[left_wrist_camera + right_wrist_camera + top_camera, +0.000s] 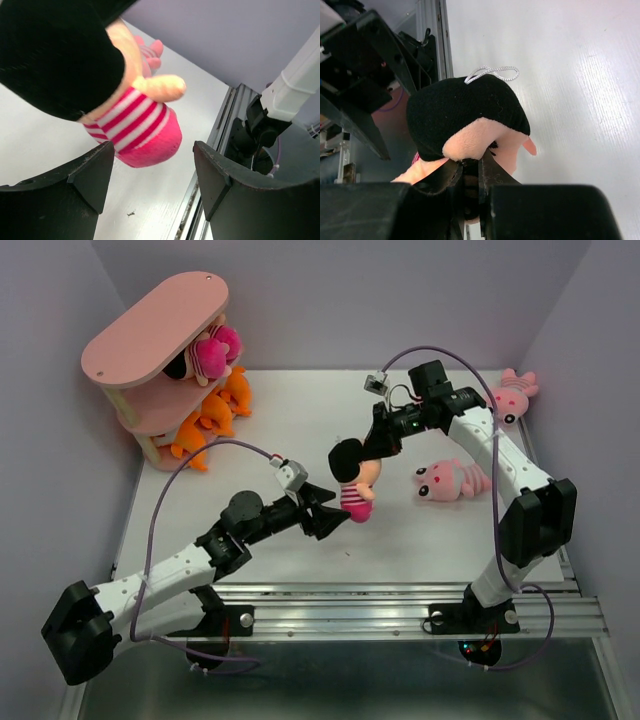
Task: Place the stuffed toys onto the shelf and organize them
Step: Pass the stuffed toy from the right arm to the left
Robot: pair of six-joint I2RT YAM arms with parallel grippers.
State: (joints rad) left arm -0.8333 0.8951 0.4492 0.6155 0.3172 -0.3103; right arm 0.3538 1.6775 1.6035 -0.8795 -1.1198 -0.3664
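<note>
bright even light, soft shadows; doll (140, 130) slightly blurred in left wrist view.

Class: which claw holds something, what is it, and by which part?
The right claw pinches the black-haired doll by its head; the left claw is open, holding nothing.

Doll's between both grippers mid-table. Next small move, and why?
Probably back the left gripper straight off. Its jaws stand open just short of the doll, at its striped body, not pinching it, while the right gripper is shut on its head and carries it.
</note>
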